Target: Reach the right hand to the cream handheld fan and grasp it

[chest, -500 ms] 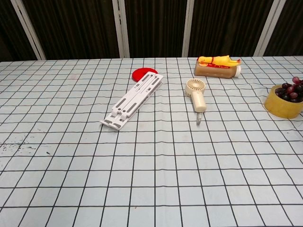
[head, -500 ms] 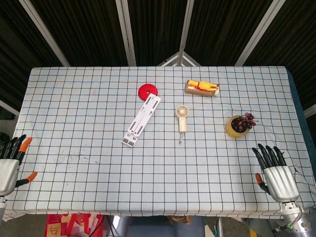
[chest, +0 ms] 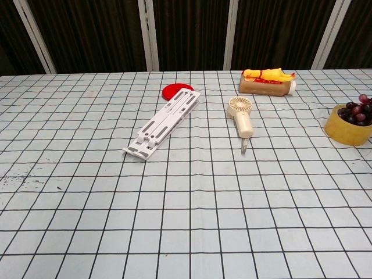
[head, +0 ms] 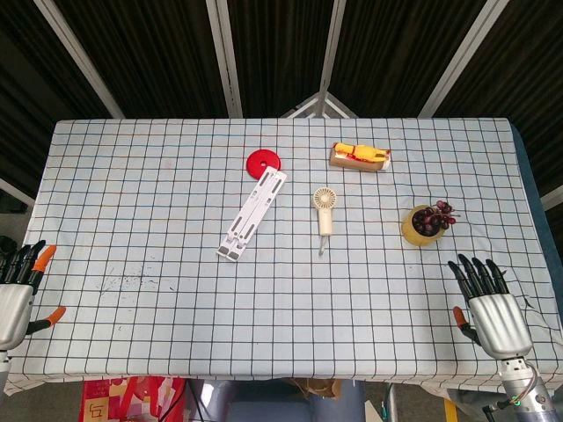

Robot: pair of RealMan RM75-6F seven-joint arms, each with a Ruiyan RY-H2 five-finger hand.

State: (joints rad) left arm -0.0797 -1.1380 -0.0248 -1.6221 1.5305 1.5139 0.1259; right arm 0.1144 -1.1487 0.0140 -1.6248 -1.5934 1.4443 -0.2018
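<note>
The right hand [head: 494,309] sits at the near right corner of the table [head: 132,176], flat, with its dark fingers [head: 475,274] spread apart and pointing away. It holds nothing. The left hand [head: 18,294] is at the near left edge, fingers apart too, with orange tips, and it holds nothing.

Just past the right fingers, a little to their left, stands a yellow cup [head: 420,228] with dark grapes [head: 433,217] in it.

Farther out and well to the left of those fingers lies the cream fan [head: 324,209] on the checked cloth [chest: 186,221]. Its round head points away and its handle points back toward the near edge. A thin strap trails from the handle end. Nothing touches it, and it is well apart from the right hand.

Left of the fan lies a long white folding stand [head: 252,214], set at a slant. At its far end sits a red disc [head: 263,162].

Beyond the fan, a bit to the right, a yellow toy [head: 361,151] lies on a brown block [head: 359,162].
</note>
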